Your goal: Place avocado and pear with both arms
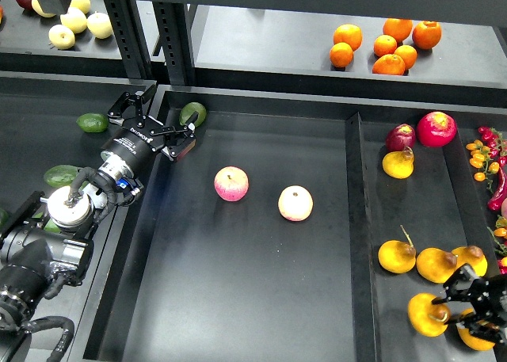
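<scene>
A dark green avocado (pixel 192 112) lies in the far left corner of the middle tray (pixel 261 299). My left gripper (pixel 169 107) is open with its fingers just left of it, not touching. Four more avocados (pixel 93 123) (pixel 62 175) lie in the left tray. My right gripper (pixel 454 305) is at the bottom right, and its fingers look closed on the right end of a golden pear (pixel 426 314). Three more pears (pixel 396 257) (pixel 436 264) (pixel 472 258) lie above it. Another pear (pixel 474 340) is partly hidden under the gripper.
A pink-red apple and a pale cream one lie mid-tray. A raised divider (pixel 354 219) separates the middle and right trays. Red fruits (pixel 437 128) (pixel 401 137) and a yellow fruit (pixel 398 164) lie at the far right. Oranges (pixel 386 45) and pale fruits (pixel 75 21) sit on the back shelf.
</scene>
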